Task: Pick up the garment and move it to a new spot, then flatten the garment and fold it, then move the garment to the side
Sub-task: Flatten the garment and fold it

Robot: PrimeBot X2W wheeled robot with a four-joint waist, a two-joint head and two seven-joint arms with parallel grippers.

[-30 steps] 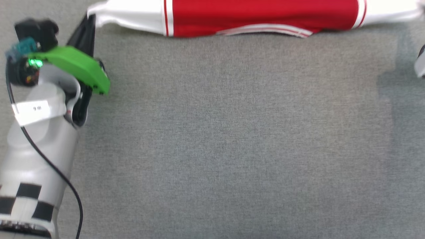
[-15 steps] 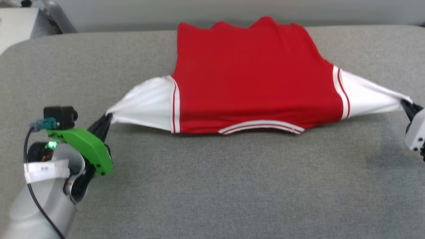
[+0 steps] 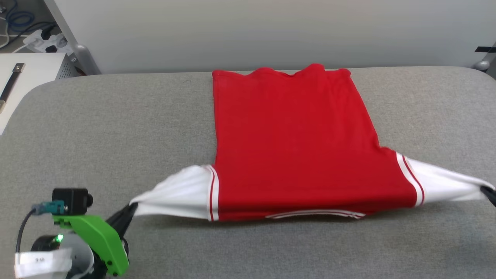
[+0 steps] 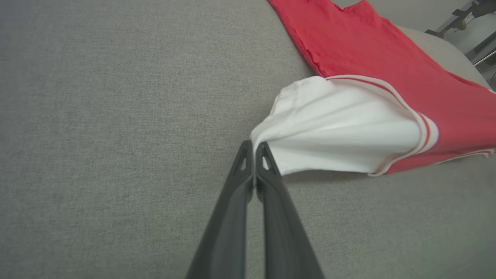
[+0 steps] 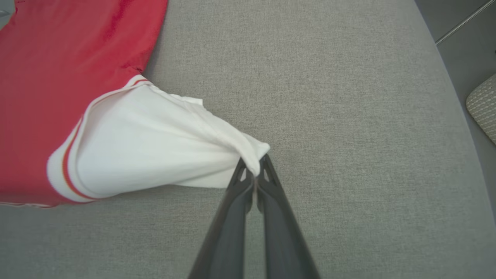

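Note:
The garment (image 3: 294,143), a red jersey with white sleeves, lies spread on the grey padded table (image 3: 116,124), plain red side up, hem toward the far edge. Its lettering and number are hidden. My left gripper (image 3: 131,207) is shut on the tip of the left white sleeve (image 4: 341,131), pulling it taut; the pinch shows in the left wrist view, left gripper (image 4: 254,149). At the frame's right edge my right gripper (image 3: 489,192) is shut on the right white sleeve (image 5: 155,151), right gripper (image 5: 254,170). Both sleeves are stretched outward and lifted slightly off the table.
A pale wall (image 3: 248,31) runs behind the table. A white cabinet (image 3: 23,81) with cables stands beyond the table's far left corner. Bare grey table surface lies on the left, right and near sides of the garment, widest to the left.
The head camera has tilted up, so the whole garment and the back wall show now. Both grippers still hold the sleeves stretched apart. The red body looks flatter and longer than before.

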